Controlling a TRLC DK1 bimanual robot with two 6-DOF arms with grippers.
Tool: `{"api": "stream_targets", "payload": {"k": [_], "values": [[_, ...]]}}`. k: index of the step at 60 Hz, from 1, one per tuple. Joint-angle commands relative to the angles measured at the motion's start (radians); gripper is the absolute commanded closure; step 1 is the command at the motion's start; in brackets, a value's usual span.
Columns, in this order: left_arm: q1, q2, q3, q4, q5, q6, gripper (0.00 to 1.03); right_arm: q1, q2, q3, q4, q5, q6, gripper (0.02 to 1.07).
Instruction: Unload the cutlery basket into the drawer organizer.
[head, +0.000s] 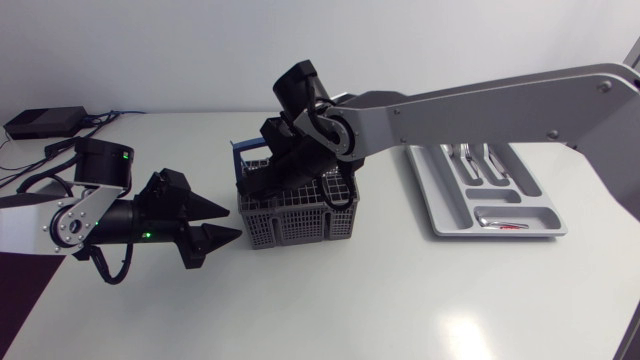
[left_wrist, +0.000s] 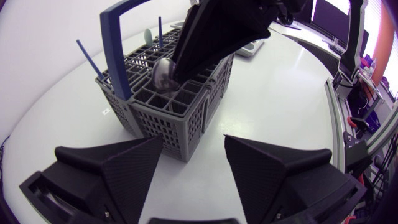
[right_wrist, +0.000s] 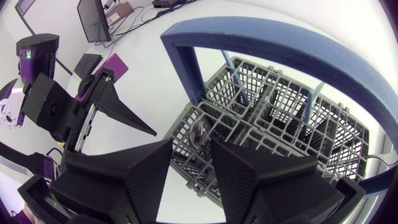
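Left wrist view: places the spoon (left_wrist: 163, 73) bowl-up in the basket (left_wrist: 186, 124), ahead of the spread left end effector (left_wrist: 193, 142), at the tip of the right end effector (left_wrist: 179, 67); cannot tell its grip; seems stiff, light, slick, so favours pinching the neck.

**Where the cameras are looking**

The head camera is looking down on the whole table (head: 400, 300). The left wrist camera is facing the side of the cutlery basket (left_wrist: 180, 124) from nearby; the right is peering into it closely. All three are sharing it.
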Motion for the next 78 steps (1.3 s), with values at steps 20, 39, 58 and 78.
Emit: {"api": "stream_targets", "payload": {"k": [20, 39, 58, 78], "values": [[0.007, 0.02, -0.028, 0.017, 0.016, 0.015, 0.35, 0.024, -0.015, -0.085, 0.101, 0.038, 0.051, 0.86], [0.003, 0.019, -0.042, 0.019, 0.016, 0.015, 0.35, 0.008, -0.052, -0.142, 0.181, 0.035, 0.049, 1.0], [0.0, 0.002, -0.048, 0.019, 0.016, 0.008, 0.35, 0.019, -0.107, -0.177, 0.212, 0.031, 0.034, 1.01], [-0.01, -0.017, -0.051, 0.019, 0.016, -0.002, 0.35, 0.047, -0.176, -0.213, 0.247, 0.031, 0.011, 1.01]]}}
